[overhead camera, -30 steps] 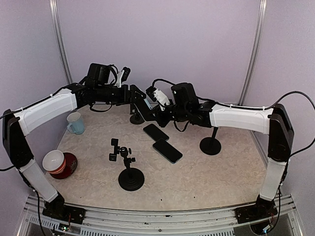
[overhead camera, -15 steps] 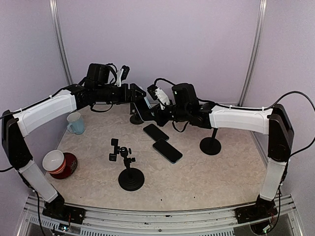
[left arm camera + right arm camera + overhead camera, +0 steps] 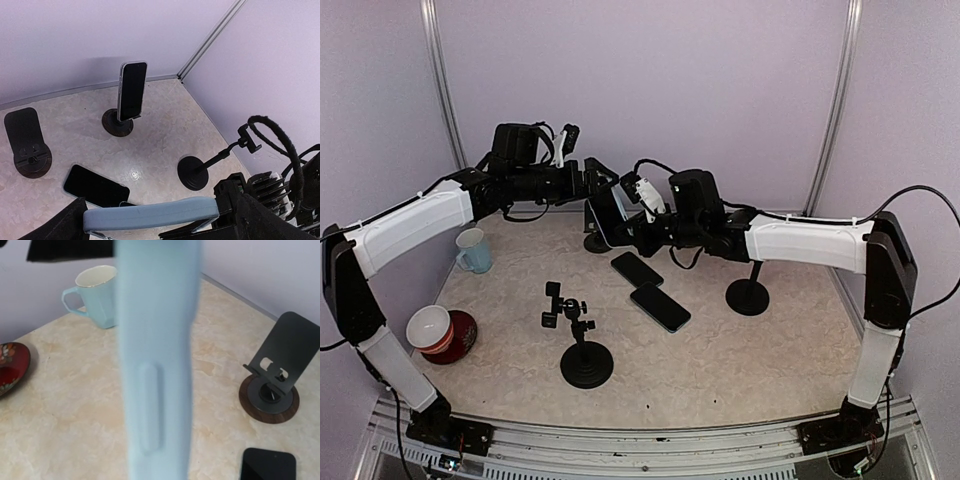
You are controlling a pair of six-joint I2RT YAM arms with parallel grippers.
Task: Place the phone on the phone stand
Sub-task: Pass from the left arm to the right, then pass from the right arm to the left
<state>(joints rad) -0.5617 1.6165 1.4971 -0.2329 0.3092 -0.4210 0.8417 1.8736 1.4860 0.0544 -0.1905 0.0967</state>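
1. One light-blue-cased phone (image 3: 150, 216) hangs in the air between the two wrists, well above the table (image 3: 720, 350). Its thin edge faces both wrist cameras.
2. The right gripper (image 3: 618, 228) is clamped down narrow on that phone. In its own camera the case's edge runs straight up the middle of the view and hides the fingertips.
3. The left gripper (image 3: 590, 187) sits just above the phone's upper end with its jaws spread wide. The phone lies crosswise between them with one finger (image 3: 65, 225) right at its end. I cannot tell whether the pads press on it.
4. Below the held phone, slightly off to one side of the right gripper, stands an empty plate stand (image 3: 277, 372). It is a dark tilted plate on a round brown base.
5. Under the right wrist, nearer the arm bases, two black phones lie flat on the table close to each other: the first black phone (image 3: 637, 268) and the second black phone (image 3: 660, 306).
6. Ahead of the left gripper's fingers, an upright phone (image 3: 132, 90) rests on a round-based stand (image 3: 117, 124) by the back wall.
7. Under the right forearm is a clamp stand (image 3: 748, 292) on a black disc. A second clamp stand (image 3: 583, 345) stands well short of both grippers, toward the bases.
8. Under the left forearm sits a pale blue mug (image 3: 472, 250). Farther back along that arm, a white cup (image 3: 428, 325) rests on a red saucer (image 3: 460, 335).
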